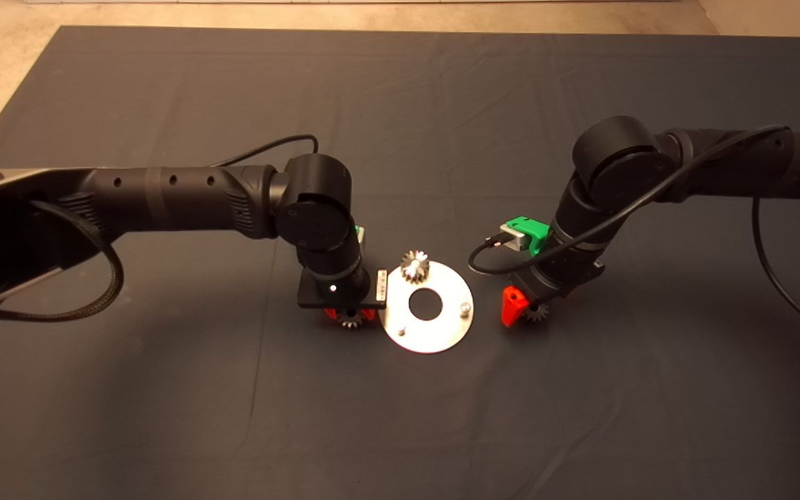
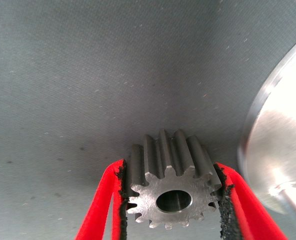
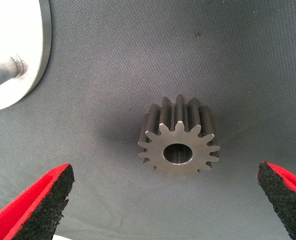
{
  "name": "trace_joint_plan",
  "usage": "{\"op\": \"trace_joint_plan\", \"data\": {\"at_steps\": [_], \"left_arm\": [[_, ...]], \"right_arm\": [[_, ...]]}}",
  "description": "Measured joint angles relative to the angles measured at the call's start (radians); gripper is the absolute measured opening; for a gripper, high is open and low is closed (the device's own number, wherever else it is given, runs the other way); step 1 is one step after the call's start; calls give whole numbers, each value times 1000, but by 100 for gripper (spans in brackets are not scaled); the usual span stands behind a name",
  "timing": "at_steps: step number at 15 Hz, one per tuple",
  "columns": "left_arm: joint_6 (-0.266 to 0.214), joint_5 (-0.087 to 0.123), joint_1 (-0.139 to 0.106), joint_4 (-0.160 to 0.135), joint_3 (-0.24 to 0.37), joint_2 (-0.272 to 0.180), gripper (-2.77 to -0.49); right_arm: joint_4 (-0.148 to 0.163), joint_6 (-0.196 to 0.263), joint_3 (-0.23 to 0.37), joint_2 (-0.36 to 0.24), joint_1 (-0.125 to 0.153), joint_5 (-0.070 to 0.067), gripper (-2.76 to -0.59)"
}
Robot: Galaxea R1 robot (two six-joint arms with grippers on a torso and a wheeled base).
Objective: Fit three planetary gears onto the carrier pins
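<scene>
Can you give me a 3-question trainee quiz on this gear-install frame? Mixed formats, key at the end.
1. True or false: the left gripper is shut on a planetary gear.
2. How many of the carrier pins on the silver disc already carry a gear?
A) none B) one C) two
3. Fill in: the right gripper is ____, its fingers wide on either side of a gear lying on the dark mat.

Key
1. True; both pads press against the gear's teeth.
2. B; one gear sits at the disc's far edge, and two pins stand bare.
3. open
</scene>
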Motion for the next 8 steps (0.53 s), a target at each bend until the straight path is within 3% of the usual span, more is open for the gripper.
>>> {"op": "trace_joint_plan", "data": {"at_steps": [8], "left_arm": [[7, 19, -3, -4, 5, 1, -243]], "right_arm": [[0, 0, 0, 6, 0, 0, -62]]}}
